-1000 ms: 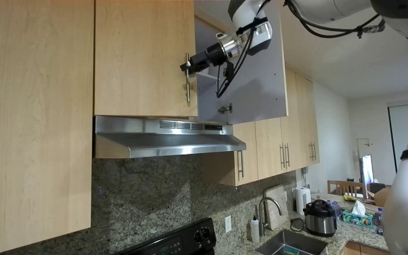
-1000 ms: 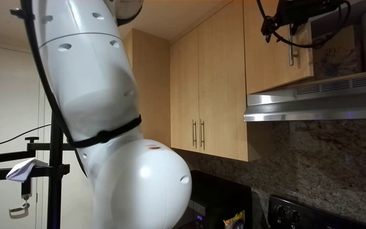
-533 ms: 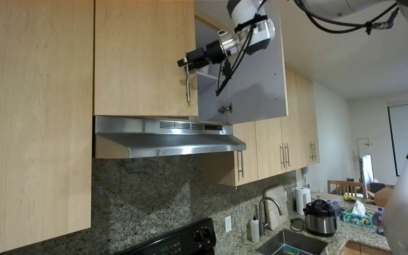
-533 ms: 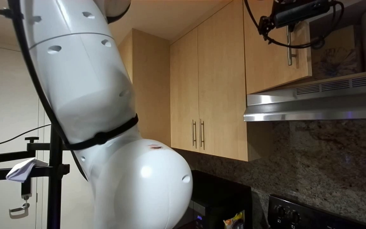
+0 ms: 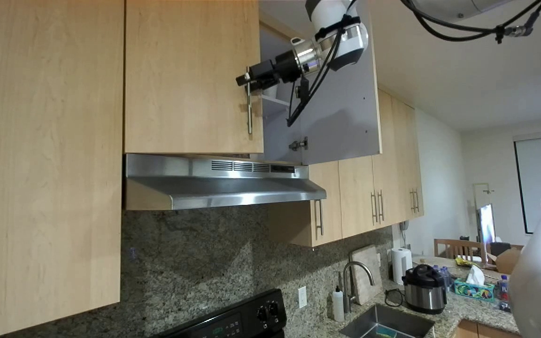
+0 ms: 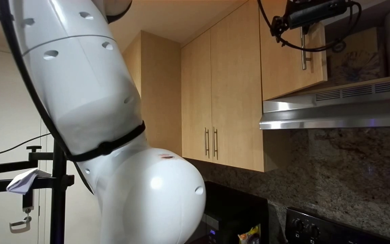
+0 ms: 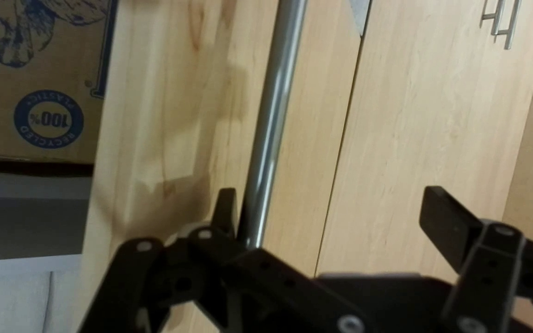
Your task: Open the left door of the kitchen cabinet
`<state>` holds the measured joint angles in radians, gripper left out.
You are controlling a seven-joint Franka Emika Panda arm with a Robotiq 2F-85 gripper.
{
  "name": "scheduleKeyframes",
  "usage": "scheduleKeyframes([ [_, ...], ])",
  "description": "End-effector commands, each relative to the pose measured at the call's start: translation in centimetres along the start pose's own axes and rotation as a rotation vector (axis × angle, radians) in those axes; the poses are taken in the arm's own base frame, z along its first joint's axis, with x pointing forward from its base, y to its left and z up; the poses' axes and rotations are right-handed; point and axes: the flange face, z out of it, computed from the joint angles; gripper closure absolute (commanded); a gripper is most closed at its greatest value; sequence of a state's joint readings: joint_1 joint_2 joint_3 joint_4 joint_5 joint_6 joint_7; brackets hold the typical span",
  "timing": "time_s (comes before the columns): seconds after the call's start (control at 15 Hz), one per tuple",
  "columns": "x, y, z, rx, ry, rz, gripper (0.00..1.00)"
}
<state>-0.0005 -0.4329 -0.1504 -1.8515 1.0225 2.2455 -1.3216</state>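
Flat lt-maple left door (image 5: pixel 188 80) ajar, high up, L of speckled-granite worktop (image 5: pixel 482 310)'s L edge; slim brushed-metal bar handle (image 5: pixel 250 112) btwn wide-spread jaws of blk gripper (image 7: pixel 332 206), nr 1 finger (image 7: pixel 225 208); then short lt-wood kitchen cabinet (image 5: pixel 277 136), white int.

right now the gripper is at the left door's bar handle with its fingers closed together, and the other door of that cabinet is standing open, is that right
The fingers are not closed together: the wrist view shows the gripper open, its fingers wide apart. The rest holds: it is at the bar handle of the left door, and the other door is standing open.
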Motion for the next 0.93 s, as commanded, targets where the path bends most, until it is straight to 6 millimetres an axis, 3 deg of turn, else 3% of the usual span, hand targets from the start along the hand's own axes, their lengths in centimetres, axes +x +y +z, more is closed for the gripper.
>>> scheduleKeyframes([
  [0.0, -0.4, -3.7, 0.2, 0.101, -0.001, -0.029, 0.0],
  [0.87, 0.5, -10.5, 0.0, 0.005, -0.019, -0.118, 0.0],
])
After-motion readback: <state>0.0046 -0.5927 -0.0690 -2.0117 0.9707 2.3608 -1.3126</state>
